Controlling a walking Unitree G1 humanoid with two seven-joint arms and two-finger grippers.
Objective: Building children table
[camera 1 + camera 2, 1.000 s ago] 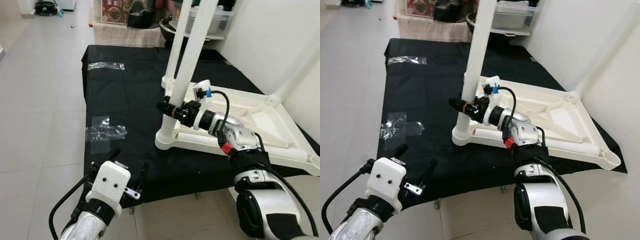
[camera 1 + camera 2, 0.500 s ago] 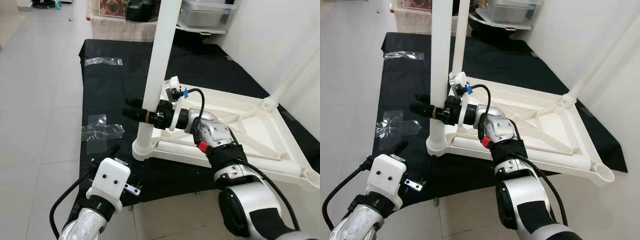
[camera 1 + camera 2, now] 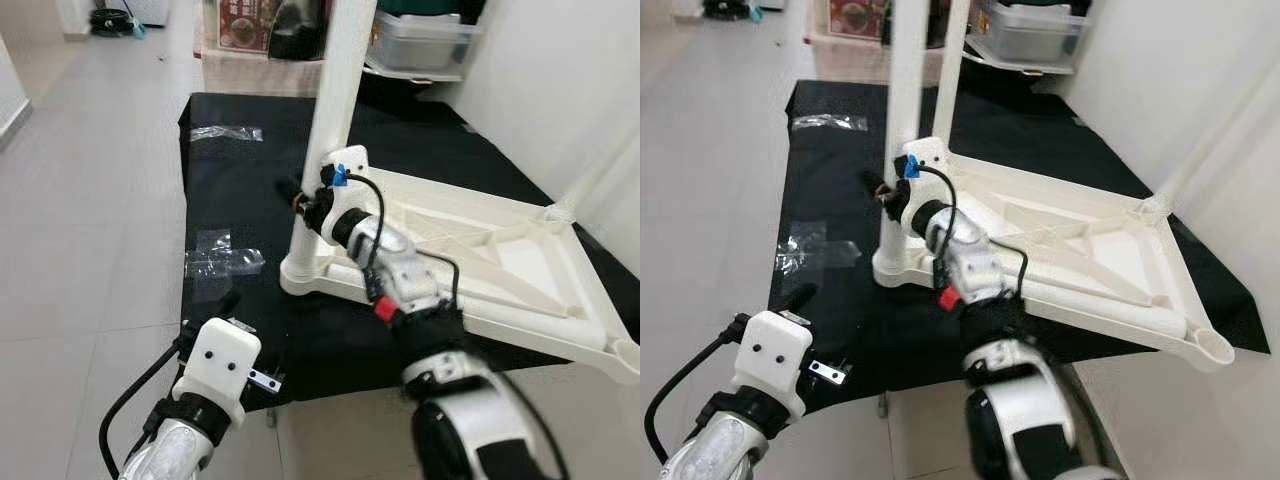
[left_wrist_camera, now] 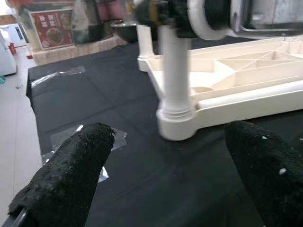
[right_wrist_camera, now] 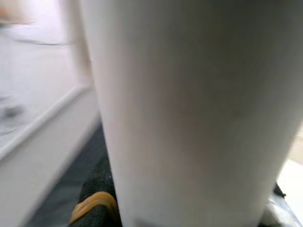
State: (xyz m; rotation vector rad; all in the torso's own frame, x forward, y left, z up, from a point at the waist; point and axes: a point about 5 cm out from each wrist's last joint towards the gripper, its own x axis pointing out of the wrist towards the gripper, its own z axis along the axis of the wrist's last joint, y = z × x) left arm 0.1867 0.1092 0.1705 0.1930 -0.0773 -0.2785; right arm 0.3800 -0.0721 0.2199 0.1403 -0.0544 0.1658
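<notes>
A white plastic children's table (image 3: 500,250) lies upside down on a black cloth (image 3: 240,190). One white table leg (image 3: 335,90) stands nearly upright in the near corner socket (image 3: 305,275). A second leg (image 3: 952,50) rises behind it. My right gripper (image 3: 300,203) is shut on the standing leg a little above the socket. The right wrist view has the leg (image 5: 189,109) right up close and one black finger (image 5: 94,210) against it. My left gripper (image 4: 165,184) hangs open, low over the cloth's near edge and well short of the socket.
Pieces of clear tape (image 3: 225,262) stick to the cloth. Boxes and a plastic tub (image 3: 425,40) crowd the far end. A white wall (image 3: 560,80) runs along the right. Grey floor tiles (image 3: 90,200) lie to the left and in front.
The head camera has shifted. The leg stayed standing in its socket while my right gripper swung round it, still holding it. The left gripper has stayed put.
</notes>
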